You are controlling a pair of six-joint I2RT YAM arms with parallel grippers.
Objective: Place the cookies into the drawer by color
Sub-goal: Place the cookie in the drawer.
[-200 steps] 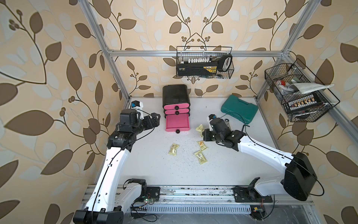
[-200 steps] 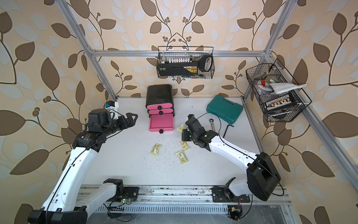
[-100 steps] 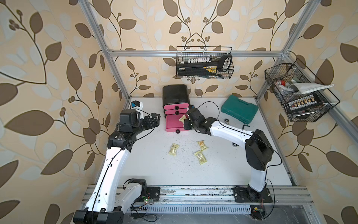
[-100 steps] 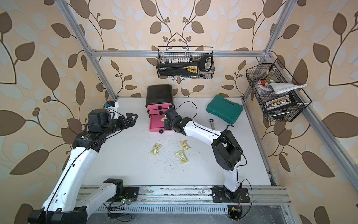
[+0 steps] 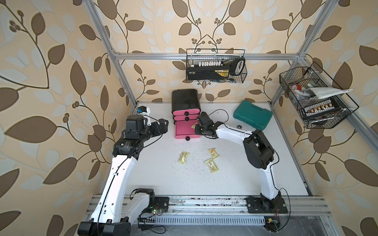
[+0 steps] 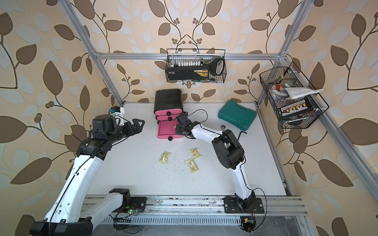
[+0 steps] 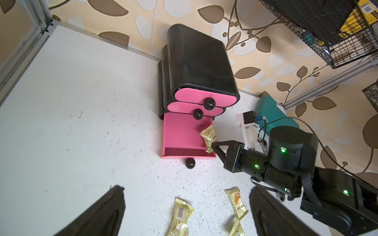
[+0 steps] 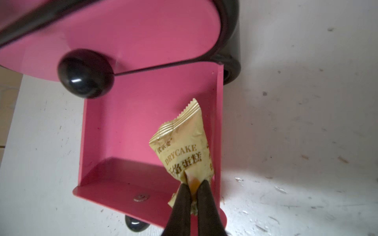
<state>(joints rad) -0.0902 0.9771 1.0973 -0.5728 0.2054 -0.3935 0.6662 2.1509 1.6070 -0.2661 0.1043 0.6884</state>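
- Overhead, leaf-patterned walls [image 5: 61, 81] and an aluminium frame [image 5: 204, 54] box the room. One wire basket [image 5: 215, 70] hangs at 12 o'clock and a second basket [image 5: 313, 98] at 2 o'clock.
- White speckled surface [image 5: 163, 179]: bare nearer the front edge at 7 and 5 o'clock, with open room along the front edge.
- Drawer cabinet [image 5: 185, 100]: at 12 o'clock by the back wall. Its two upper drawers are closed, and the bottom drawer [image 5: 183, 128] is pulled out toward 6 o'clock.
- Teal case [image 5: 253, 114]: at 2 o'clock, well apart from the cabinet.
- Left tool [image 6: 139, 123]: above the surface at 9 o'clock, holding nothing. Its wrist view shows its fingers [image 7: 106, 210] spread wide.
- Right tool [image 8: 193, 185]: at the open drawer's 3 o'clock wall, pinching the held cookie [image 8: 184, 147] by one end. Only its wrist view shows the pinch; both top views give just a pale sliver. The packet hangs over the drawer's inside, by that wall.
- Loose cookies: three pale yellow packets [image 5: 183, 157] [image 5: 213, 153] [image 5: 211, 166] near the centre, well clear of every edge.
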